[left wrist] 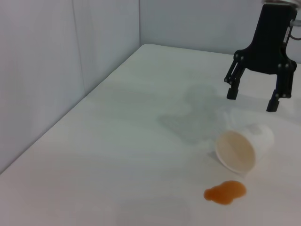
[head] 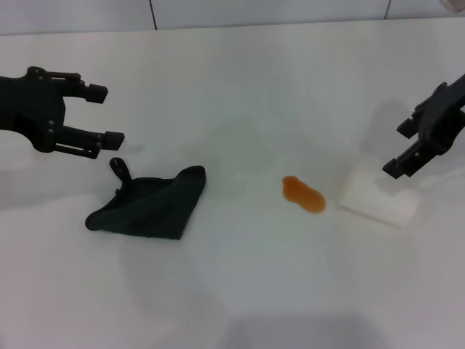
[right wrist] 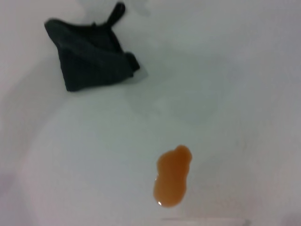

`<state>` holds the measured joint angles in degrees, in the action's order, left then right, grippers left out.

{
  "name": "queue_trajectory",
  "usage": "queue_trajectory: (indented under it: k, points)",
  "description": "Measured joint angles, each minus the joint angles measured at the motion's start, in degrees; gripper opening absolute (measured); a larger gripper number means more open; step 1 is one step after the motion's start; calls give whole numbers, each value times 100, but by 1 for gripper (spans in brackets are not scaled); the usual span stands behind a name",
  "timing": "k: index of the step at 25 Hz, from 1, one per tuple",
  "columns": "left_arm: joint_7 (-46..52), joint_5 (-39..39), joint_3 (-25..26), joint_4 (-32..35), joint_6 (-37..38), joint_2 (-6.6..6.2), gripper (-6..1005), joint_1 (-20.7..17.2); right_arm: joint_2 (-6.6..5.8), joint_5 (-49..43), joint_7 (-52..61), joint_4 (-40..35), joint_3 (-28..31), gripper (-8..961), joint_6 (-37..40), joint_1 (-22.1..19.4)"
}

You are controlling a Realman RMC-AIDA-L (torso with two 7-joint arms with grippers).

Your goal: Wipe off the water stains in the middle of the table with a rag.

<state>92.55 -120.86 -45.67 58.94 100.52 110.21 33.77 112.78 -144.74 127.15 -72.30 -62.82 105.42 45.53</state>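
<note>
Lying on the broad white table [head: 240,291], the dark green-black triangular cloth rag [head: 149,206] sits left of the glossy orange-brown water stains [head: 303,195]. Above the rag, the left gripper [head: 100,114] hovers wide open, empty. The right gripper [head: 399,149], also open and empty, hangs over a tipped translucent white plastic cup [head: 374,198].

Water stains [head: 303,195]: glossy orange-brown peanut-shaped blotch at centre of white counter [head: 240,291]. Rag [head: 151,203]: dark, crumpled, triangular, at its 9 o'clock, well apart.
</note>
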Motion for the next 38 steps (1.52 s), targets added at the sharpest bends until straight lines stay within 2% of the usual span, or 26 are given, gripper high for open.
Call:
queue_trajectory:
  k: [3, 8, 15, 33, 38]
  points:
    - [6, 0, -6, 2, 2, 0, 862, 20, 12, -185, 203, 212, -232, 844, 36, 225]
    - [-1, -98, -24, 3, 9, 43, 862, 47, 103, -622, 424, 627, -468, 842, 43, 498]
    - [-2, -140, -199, 1, -6, 91, 859, 60, 219, -849, 597, 1051, -542, 841, -105, 656]
    - [-137, -160, -400, -39, -48, 168, 849, 68, 274, -851, 1315, 1965, -1460, 837, -1020, 850]
    - [-141, -280, -399, -41, -56, 218, 846, 67, 295, -805, 1327, 2193, -1514, 836, -1325, 853]
